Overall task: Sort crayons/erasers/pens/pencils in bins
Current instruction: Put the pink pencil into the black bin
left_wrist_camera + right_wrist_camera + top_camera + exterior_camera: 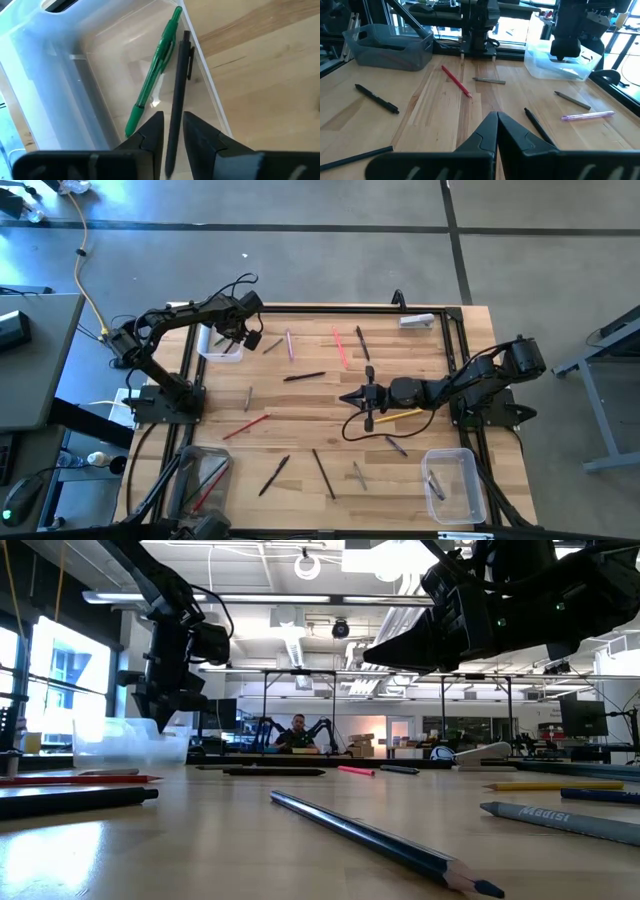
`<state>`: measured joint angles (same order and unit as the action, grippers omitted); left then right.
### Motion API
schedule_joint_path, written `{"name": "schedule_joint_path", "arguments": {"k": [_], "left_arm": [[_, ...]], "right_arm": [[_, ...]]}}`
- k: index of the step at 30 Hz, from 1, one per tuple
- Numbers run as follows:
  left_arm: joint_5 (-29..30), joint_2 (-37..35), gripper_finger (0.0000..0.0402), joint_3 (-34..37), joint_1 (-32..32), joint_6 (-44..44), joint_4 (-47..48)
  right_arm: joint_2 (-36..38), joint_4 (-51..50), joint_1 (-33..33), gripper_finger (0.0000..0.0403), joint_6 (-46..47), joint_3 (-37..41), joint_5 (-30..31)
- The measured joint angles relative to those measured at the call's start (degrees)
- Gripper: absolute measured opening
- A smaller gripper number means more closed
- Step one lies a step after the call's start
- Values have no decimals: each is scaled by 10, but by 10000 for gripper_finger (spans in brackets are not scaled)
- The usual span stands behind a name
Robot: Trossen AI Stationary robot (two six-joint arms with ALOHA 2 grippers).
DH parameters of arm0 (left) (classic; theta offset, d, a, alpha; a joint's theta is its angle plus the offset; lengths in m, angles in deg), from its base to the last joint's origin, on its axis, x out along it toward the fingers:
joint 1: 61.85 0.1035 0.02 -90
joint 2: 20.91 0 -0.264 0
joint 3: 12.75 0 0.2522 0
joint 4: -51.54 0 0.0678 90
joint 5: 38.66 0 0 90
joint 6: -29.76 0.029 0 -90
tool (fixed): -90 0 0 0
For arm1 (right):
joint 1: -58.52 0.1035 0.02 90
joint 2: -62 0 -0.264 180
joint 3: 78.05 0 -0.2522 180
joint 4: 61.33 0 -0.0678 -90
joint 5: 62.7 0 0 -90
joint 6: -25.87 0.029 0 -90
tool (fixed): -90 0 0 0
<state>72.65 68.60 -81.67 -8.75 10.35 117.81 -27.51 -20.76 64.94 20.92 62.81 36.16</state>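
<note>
My left gripper (232, 335) hangs over the clear bin (220, 343) at the table's far left, pointing steeply down. Its fingers stand a little apart, with a black pen (177, 95) visible below between them (173, 116). The pen lies loose in the bin, beside a green pen (155, 75) lying on the bin's floor. My right gripper (347, 397) waits shut and nearly level over the middle of the table, holding nothing (497, 116). Crayons, pens and pencils lie scattered on the wood. My left gripper's fingers (150, 135) are above the black pen, which shows through the gap between them. Neither finger touches the pen. The whole pen is down inside the bin.
A grey-tinted bin (205, 480) stands near left and a clear bin (455, 483) near right. Loose sticks include a red one (246, 426), a pink one (340, 347), black ones (304, 377) (322, 473) and a yellow pencil (395, 416) under my right arm.
</note>
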Motion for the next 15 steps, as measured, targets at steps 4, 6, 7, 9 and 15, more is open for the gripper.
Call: {"name": "schedule_joint_path", "arguments": {"k": [4, 6, 7, 9, 15], "left_arm": [[1, 0, 74, 0, 0, 8, 0], [3, -3, 79, 0, 0, 22, 1], [4, -6, 79, 0, 0, 30, 1], [4, -16, 78, 0, 0, 36, 3], [18, -80, 48, -1, -12, 50, 0]], "right_arm": [[0, 0, 0, 0, 0, 0, 0], [0, 0, 0, 0, 0, 0, 0], [0, 0, 0, 0, 0, 0, 0], [0, 0, 0, 0, 0, 0, 0], [0, 0, 0, 0, 0, 0, 0]]}}
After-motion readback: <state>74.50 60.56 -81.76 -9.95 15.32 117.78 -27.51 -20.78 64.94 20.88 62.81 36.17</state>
